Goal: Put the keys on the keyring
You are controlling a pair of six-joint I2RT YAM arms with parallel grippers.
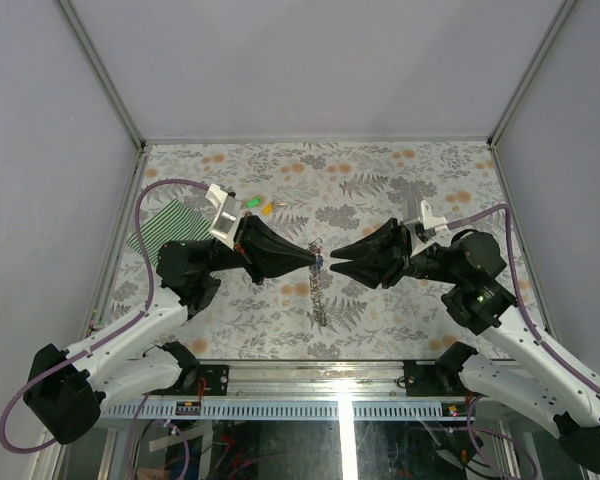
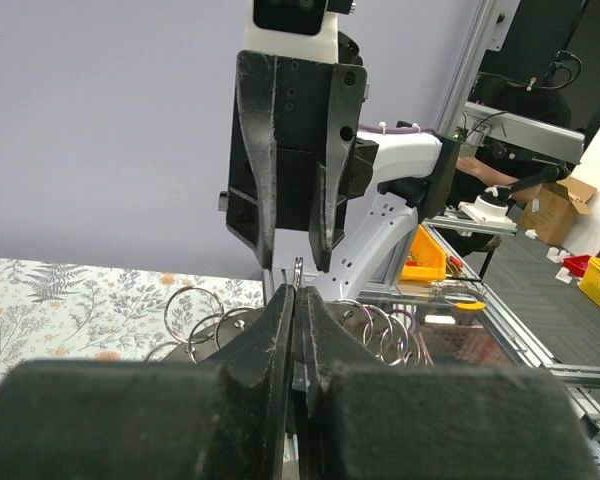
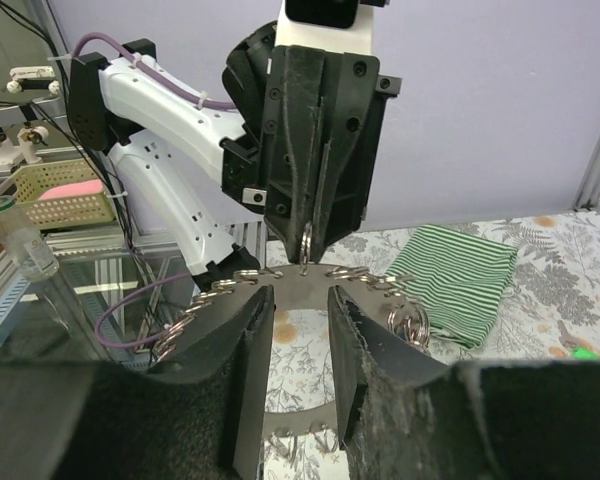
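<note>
The keyring [image 1: 320, 295] is a grey round plate [image 3: 221, 291] with several split rings along its rim, and it hangs between the two arms above the table. My left gripper [image 1: 313, 259] is shut on one small ring [image 3: 306, 243], which sticks up between its tips [image 2: 297, 270]. Facing it tip to tip, my right gripper [image 1: 334, 263] stands open with its jaws empty, just short of the ring and plate. A green key [image 1: 252, 203] and a yellow key [image 1: 268, 208] lie on the table behind the left arm. A small blue speck shows between the tips.
A green-and-white striped cloth [image 1: 170, 228] lies at the left of the flowered table [image 1: 400, 190], beside the left arm, and also shows beyond the plate [image 3: 450, 280]. Grey walls and metal posts close in the table's sides and back.
</note>
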